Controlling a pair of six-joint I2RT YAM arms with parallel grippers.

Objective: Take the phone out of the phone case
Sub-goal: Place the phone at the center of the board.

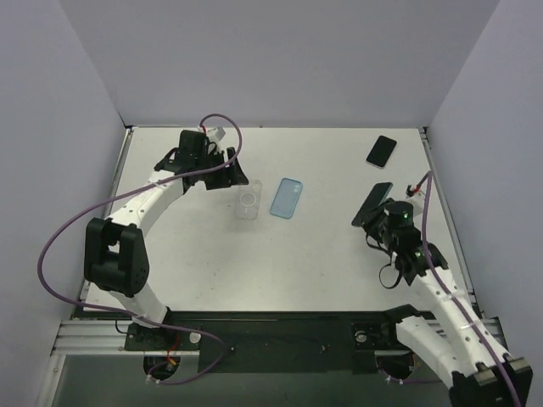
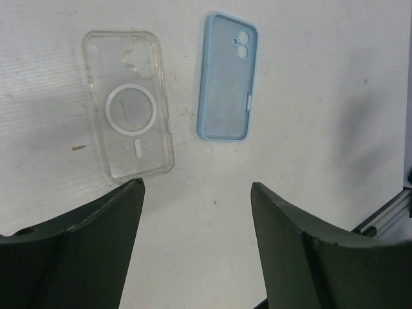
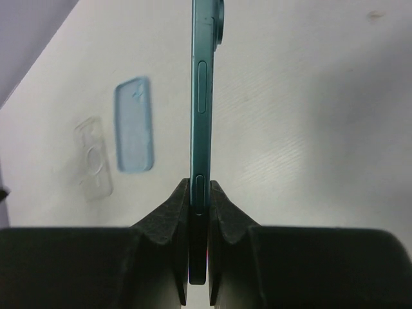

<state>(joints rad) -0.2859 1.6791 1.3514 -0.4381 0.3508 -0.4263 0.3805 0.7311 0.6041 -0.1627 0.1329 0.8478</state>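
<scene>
My right gripper (image 3: 199, 187) is shut on a bare teal phone (image 3: 201, 96), held edge-on above the table; in the top view the phone (image 1: 373, 203) sticks out from that gripper (image 1: 383, 222) at the right. A light blue case (image 1: 287, 197) lies empty on the table at the middle, also in the left wrist view (image 2: 226, 77) and the right wrist view (image 3: 134, 125). A clear case (image 1: 249, 200) with a white ring lies just left of it (image 2: 131, 106). My left gripper (image 2: 196, 187) is open and empty, above the clear case (image 1: 227, 168).
A second dark phone (image 1: 382, 151) lies at the far right of the table. Grey walls close the back and both sides. A metal rail (image 2: 383, 215) shows at the right edge of the left wrist view.
</scene>
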